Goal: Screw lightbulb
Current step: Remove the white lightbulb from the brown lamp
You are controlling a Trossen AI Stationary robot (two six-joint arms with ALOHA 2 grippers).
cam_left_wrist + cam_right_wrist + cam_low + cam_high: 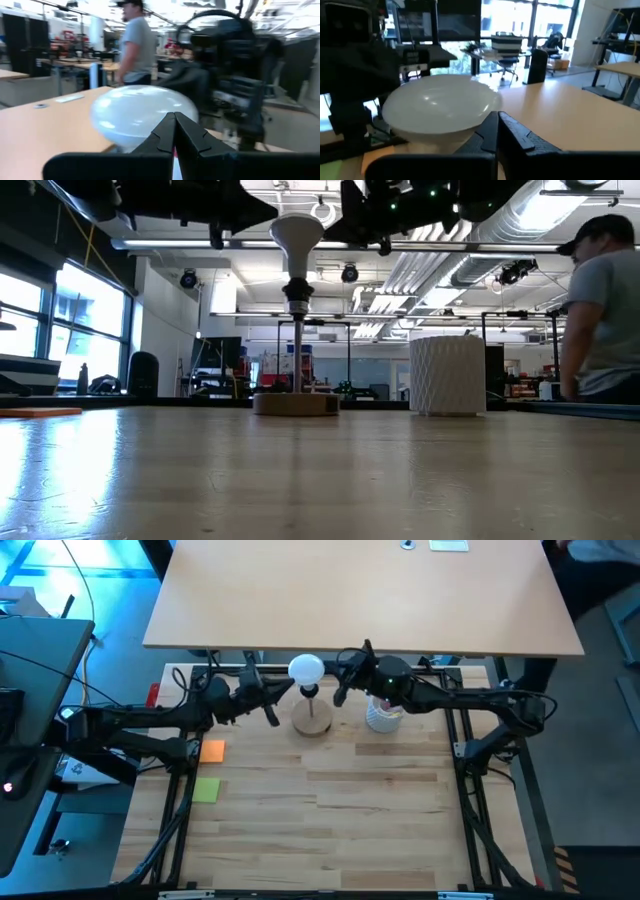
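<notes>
The white frosted lightbulb (306,668) stands upright with its screw base in the black socket (298,290). The socket tops a thin stem on the round wooden disc (312,721), near the table's far edge. My left gripper (284,692) is shut, just left of the bulb at bulb height. The bulb fills the left wrist view (142,112) behind the fingertips (170,122). My right gripper (342,678) is shut, just right of the bulb, which also shows in the right wrist view (440,107). In the high view no gap shows on either side.
A white ribbed cup (383,716) stands right of the disc, under my right arm. An orange pad (212,750) and a green pad (206,790) lie at the table's left. A second tabletop (360,590) lies beyond the far edge. A person (605,310) stands behind it.
</notes>
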